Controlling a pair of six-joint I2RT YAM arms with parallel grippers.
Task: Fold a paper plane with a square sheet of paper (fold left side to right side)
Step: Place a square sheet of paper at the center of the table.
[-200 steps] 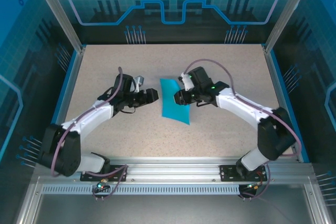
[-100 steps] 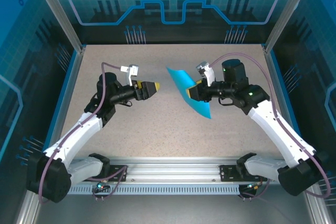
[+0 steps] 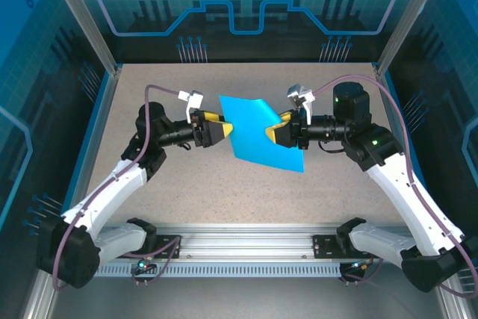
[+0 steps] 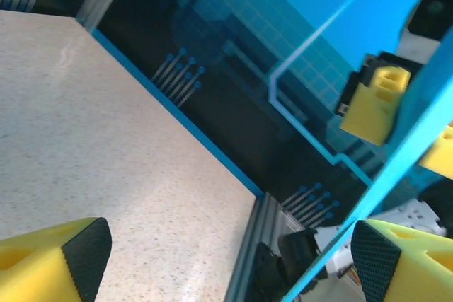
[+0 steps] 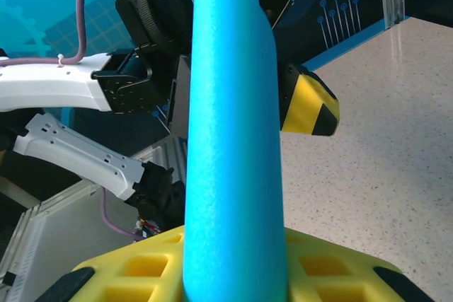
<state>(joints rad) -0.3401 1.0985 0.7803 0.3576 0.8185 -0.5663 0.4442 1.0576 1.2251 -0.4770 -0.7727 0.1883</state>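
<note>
in the top view the left arm (image 3: 112, 184) reaches from the lower left of the frame up toward the centre. the left gripper (image 3: 221, 129) sits just left of centre with its jaws apart, tips at the left edge of the sheet of paper (image 3: 258, 131). in the left wrist view its two yellow fingers (image 4: 78, 256) stand wide at the lower corners, and the thin teal edge of the sheet (image 4: 425, 114) runs as a slanted line close to the right-hand one; i cannot tell whether it touches.

the sheet is at the centre of the top view, lifted off the speckled surface (image 3: 187, 177), between the two grippers. its long axis slants from the upper left down to the lower right, and its sharpest corner points to the lower right of the frame.

right of centre, the right gripper (image 3: 275, 131) is clamped on the sheet's right edge. in the right wrist view the sheet (image 5: 230, 139) rises as an upright band from the yellow pads (image 5: 141, 274) at the bottom edge to the top.

the right arm (image 3: 403, 184) runs to the lower right.
</note>
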